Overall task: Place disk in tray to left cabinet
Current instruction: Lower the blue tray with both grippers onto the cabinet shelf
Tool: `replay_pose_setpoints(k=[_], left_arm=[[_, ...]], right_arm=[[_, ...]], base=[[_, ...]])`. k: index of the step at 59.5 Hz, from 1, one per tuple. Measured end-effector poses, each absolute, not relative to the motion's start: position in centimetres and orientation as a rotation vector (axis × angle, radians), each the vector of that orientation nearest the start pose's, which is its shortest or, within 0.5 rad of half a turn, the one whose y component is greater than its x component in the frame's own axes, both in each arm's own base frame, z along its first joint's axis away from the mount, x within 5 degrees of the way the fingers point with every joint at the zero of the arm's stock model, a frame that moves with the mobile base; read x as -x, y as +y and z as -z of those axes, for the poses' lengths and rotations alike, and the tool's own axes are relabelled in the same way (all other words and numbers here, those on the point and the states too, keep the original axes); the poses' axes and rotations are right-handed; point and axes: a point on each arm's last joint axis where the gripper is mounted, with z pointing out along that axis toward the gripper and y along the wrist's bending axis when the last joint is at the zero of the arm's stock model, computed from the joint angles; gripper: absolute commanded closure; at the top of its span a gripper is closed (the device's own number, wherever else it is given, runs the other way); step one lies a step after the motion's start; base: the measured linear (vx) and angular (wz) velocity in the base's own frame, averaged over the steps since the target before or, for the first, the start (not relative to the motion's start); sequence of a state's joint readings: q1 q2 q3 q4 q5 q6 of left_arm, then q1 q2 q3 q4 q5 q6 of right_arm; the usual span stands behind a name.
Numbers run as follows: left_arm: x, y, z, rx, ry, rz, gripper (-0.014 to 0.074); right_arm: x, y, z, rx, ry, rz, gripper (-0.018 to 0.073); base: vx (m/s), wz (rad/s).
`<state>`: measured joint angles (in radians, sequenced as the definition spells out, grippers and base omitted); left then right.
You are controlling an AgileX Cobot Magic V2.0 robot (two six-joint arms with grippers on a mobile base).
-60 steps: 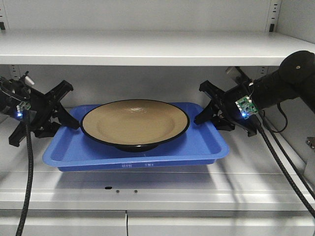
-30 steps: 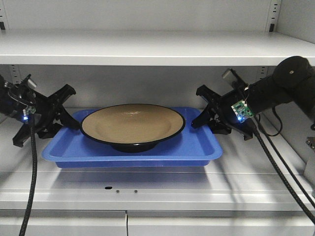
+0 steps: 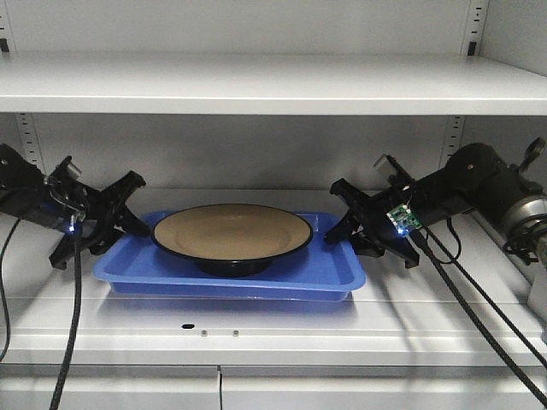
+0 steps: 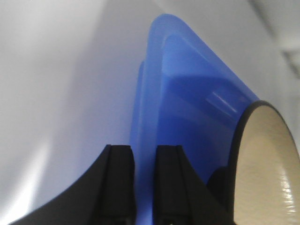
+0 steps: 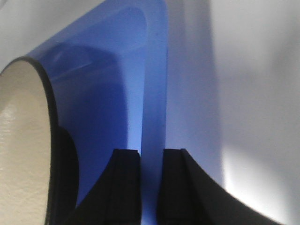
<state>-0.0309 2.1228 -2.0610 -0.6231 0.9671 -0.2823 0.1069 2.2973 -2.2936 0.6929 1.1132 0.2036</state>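
Since last entry tray [image 3: 329, 278] with disk [image 3: 231, 232] is lower, deeper in cabinet [image 3: 427, 312]; left tool [image 3: 137, 224] and right tool [image 3: 340, 229] pinch its end rims.

You face a light grey-white metal cabinet [image 3: 342, 350] whose wide flat upper shelf [image 3: 256, 85] overhangs a plain pale back panel [image 3: 239, 149] and a glossy lower shelf [image 3: 410, 312], with slotted upright strips [image 3: 476, 26] at the back corners, two closed doors [image 3: 120, 391] beneath, and soft white glare across the shelf surface.

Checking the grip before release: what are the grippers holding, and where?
Both hold the tray: left gripper clamps its left-end rim, right gripper its right-end rim.
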Motion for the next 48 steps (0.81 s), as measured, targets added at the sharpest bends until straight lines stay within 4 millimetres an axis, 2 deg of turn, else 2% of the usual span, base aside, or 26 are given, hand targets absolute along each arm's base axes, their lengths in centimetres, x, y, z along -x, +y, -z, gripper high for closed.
replay_pose_setpoints(k=[8,17,38,48], left_arm=[[-48.7,-5.9,-30.3,0.505,2.426,0.910,0.0553],[-49.1,-5.9,-30.0,0.439,2.401,0.897,0.0489],[-49.3,-6.0,-30.1,0.313,2.373,0.855,0.0220],[-49.3,-6.0,-30.1,0.313,2.372,0.864,0.0198]], right_arm=[[-50.6,10.6,-28.0,-0.311,2.541,-1.028,0.0517],[-50.7,10.6,-27.9,-0.296,2.530,-1.009,0.0463],[-50.9,10.9,-28.0,-0.199,2.496,-0.977,0.0229],[-50.9,11.0,-28.1,-0.204,2.481,-1.005,0.0205]], base=[[0.00,0.00],[0.00,0.00],[0.00,0.00],[0.00,0.00]])
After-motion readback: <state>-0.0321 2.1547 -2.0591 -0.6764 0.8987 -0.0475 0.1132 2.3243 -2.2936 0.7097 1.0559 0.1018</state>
